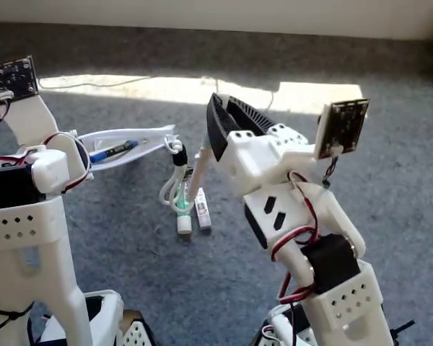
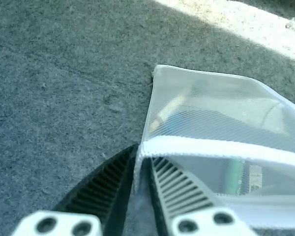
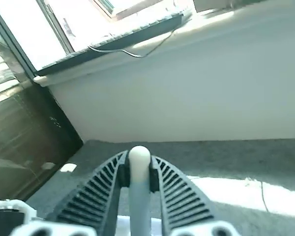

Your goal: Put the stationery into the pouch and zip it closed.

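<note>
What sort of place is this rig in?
Probably an indoor room, home or office: a grey carpet-like work surface, a plain white wall, and a sunlit window with what looks like a keyboard on its ledge.

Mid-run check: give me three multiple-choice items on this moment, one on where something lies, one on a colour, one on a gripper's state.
1. Where does the green and white stick lie?
A. on the carpet
B. inside the pouch
C. in the left gripper

2. What colour is the pen in the right gripper?
A. blue
B. white
C. red

3. How is the left gripper?
A. open above the pouch
B. shut on nothing
C. shut on the pouch's edge

Answers:
1 A: in the high view the stick lies flat on the carpet, outside the pouch.
2 B: the pen clamped between the right gripper's fingers is white.
3 C: the left wrist view shows the fingers pinching the pouch's corner edge.
</note>
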You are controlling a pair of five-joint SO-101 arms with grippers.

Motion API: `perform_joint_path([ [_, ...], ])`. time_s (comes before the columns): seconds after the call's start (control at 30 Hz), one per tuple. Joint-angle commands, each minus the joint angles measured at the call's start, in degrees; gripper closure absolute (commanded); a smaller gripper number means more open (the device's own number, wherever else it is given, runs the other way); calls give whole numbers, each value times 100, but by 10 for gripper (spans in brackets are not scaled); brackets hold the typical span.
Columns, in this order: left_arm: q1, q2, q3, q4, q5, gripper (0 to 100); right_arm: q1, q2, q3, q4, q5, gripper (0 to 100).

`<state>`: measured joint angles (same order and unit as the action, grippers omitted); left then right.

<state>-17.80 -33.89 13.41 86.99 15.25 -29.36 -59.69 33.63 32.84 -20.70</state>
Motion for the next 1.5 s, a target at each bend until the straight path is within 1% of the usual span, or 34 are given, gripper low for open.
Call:
perform_joint_path([
  [0.0,-92,75,22,-114,9,989,-286,-356,31,-523,-79,994],
  [0.17,-92,75,22,-114,9,989,-593,-585,444,-1376,-70,994],
  [0.33,-92,75,22,-114,9,989,-822,-637,963,-2607,-35,994],
  [0.5,-92,75,22,-114,9,989,-822,-629,1446,-3741,-26,994],
  [0.77,-92,75,22,-114,9,989,-822,-611,1877,-4945,-26,994],
  [0.9,-92,75,22,-114,9,989,-822,-602,1956,-5323,-35,994],
  [1.2,-92,75,22,-105,9,989,-831,136,1886,-5385,-44,994],
  [1.33,-92,75,22,-105,9,989,-831,514,1912,-6097,-26,994],
  [1.47,-92,75,22,-105,9,989,-831,954,1895,-6316,-26,994],
])
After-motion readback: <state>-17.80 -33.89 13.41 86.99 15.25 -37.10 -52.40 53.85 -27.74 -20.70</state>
